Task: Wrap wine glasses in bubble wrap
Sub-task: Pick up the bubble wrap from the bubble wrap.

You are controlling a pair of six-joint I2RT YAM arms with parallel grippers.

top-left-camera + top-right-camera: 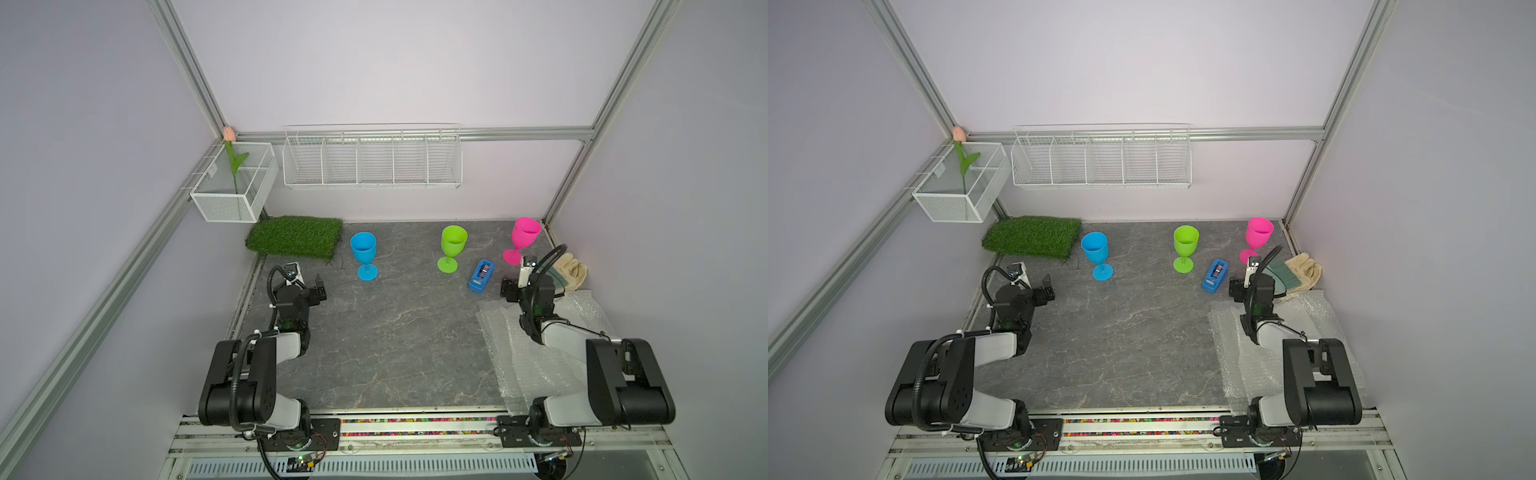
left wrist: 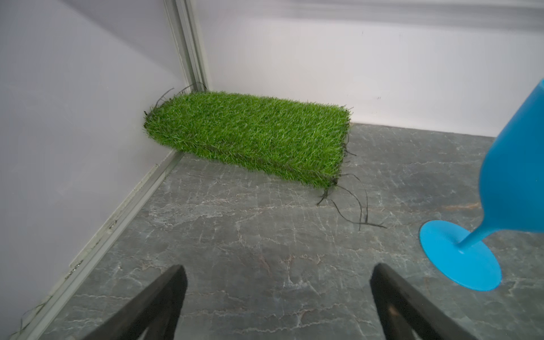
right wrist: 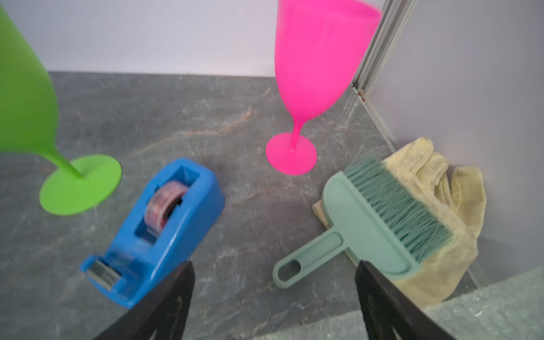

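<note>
Grey veined stone-look tabletop (image 1: 395, 332): matt, smooth. On it, sky-blue plastic goblet (image 1: 363, 247), lime-green plastic goblet (image 1: 454, 241), hot-pink plastic goblet (image 1: 525, 233): opaque, smooth, satin. Clear bubble wrap sheets (image 1: 511, 353): translucent, pimpled, faint gloss. Blue plastic tape dispenser (image 1: 481, 276): glossy. Beige cloth glove (image 1: 575, 270): coarse. Green artificial-turf mat (image 1: 295, 237): tufted, matt.

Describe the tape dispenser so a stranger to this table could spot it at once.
On the grey marbled table, a row along the back wall starts with the sky blue goblet. Between the lime green goblet and the hot pink goblet, a little nearer the robot, sits the tape dispenser. It is the only low, boxy blue thing, with a tape roll inside.
</note>
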